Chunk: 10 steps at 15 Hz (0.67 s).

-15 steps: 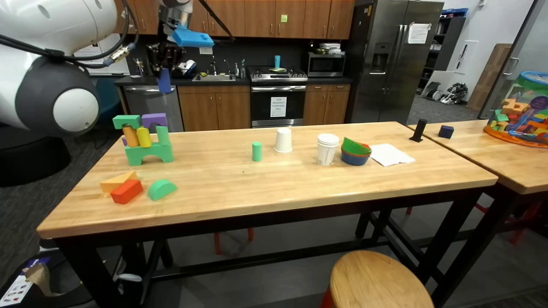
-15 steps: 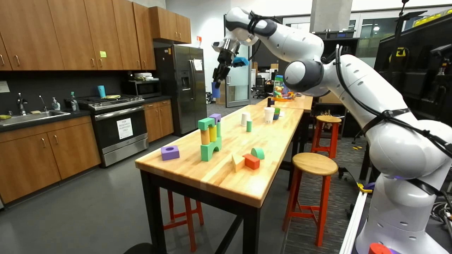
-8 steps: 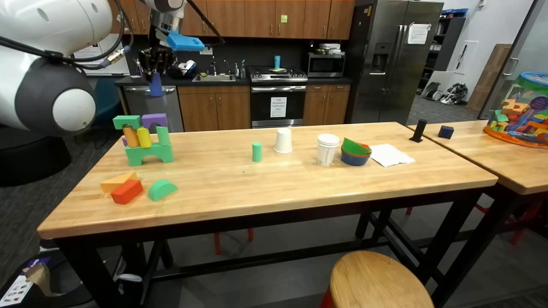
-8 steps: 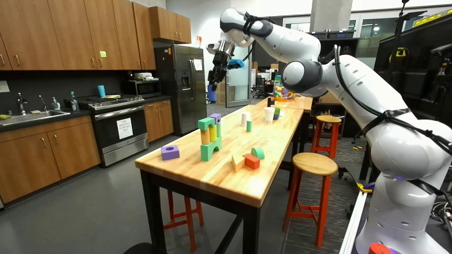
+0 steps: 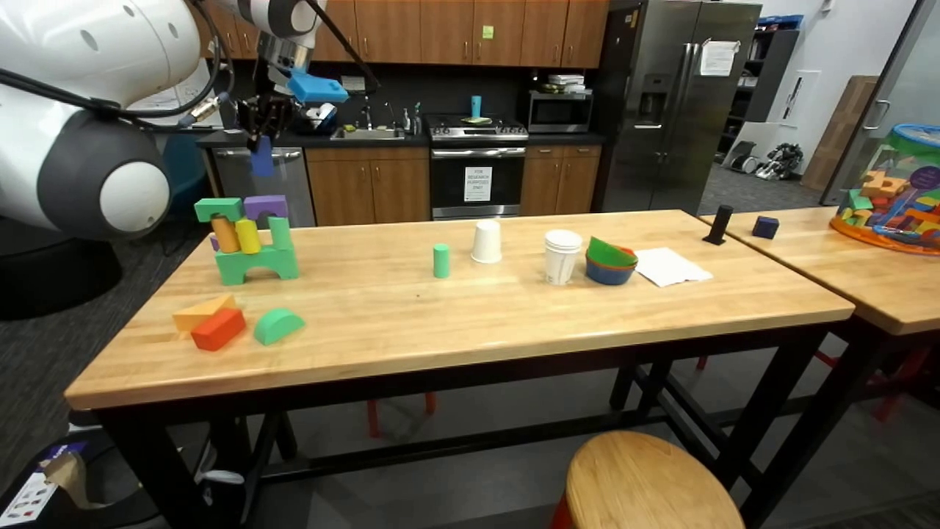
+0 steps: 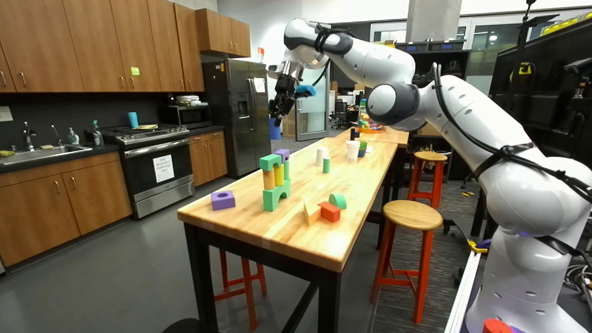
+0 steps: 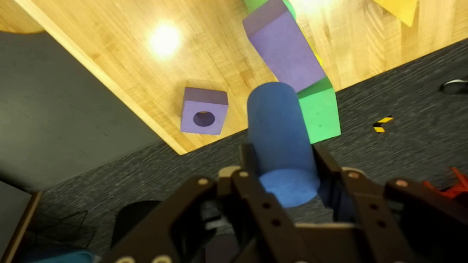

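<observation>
My gripper [image 7: 286,157] is shut on a blue cylinder [image 7: 276,124], one finger on each side of it. In both exterior views the gripper [image 5: 266,121] and the cylinder [image 5: 262,157] hang in the air, higher than a block tower [image 6: 276,189]. This tower has a green arch [image 5: 257,263] as base, an orange and a yellow cylinder [image 5: 248,236], a green upright block, and a green and a purple bridge [image 5: 265,205] on top. In the wrist view the blue cylinder overlaps the tower's edge, beside the purple bridge [image 7: 287,51]. I see no contact between them.
A purple block with a hole [image 6: 223,200] lies near the table corner. An orange wedge, a red block [image 5: 218,329] and a green half-round [image 5: 278,325] lie in front of the tower. Farther along stand a green cylinder [image 5: 440,261], white cups [image 5: 561,257] and bowls [image 5: 609,264].
The gripper, with the blue cylinder still in its grip, has moved left and lower in both exterior views. The tower and the other blocks stand as before.
</observation>
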Each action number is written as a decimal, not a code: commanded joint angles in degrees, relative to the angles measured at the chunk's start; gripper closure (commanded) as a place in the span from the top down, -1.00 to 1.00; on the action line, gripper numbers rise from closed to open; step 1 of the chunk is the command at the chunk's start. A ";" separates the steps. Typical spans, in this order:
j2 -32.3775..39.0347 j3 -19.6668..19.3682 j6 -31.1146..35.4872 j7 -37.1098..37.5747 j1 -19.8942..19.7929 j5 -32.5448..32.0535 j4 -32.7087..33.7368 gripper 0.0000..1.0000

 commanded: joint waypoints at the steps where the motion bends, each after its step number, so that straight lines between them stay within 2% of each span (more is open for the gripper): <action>1: 0.07 1.13 -2.03 -5.52 0.47 0.08 -0.49 -0.68; 4: 0.00 1.72 -3.67 -9.09 0.94 -0.13 -0.79 -0.68; 5: 3.61 -0.19 -7.29 -9.48 2.87 1.04 6.41 -0.68; 6: -0.08 1.84 -5.36 -11.07 1.40 0.06 -0.30 -0.68; 10: -0.04 4.38 -8.74 -15.47 2.39 1.00 -0.42 -0.68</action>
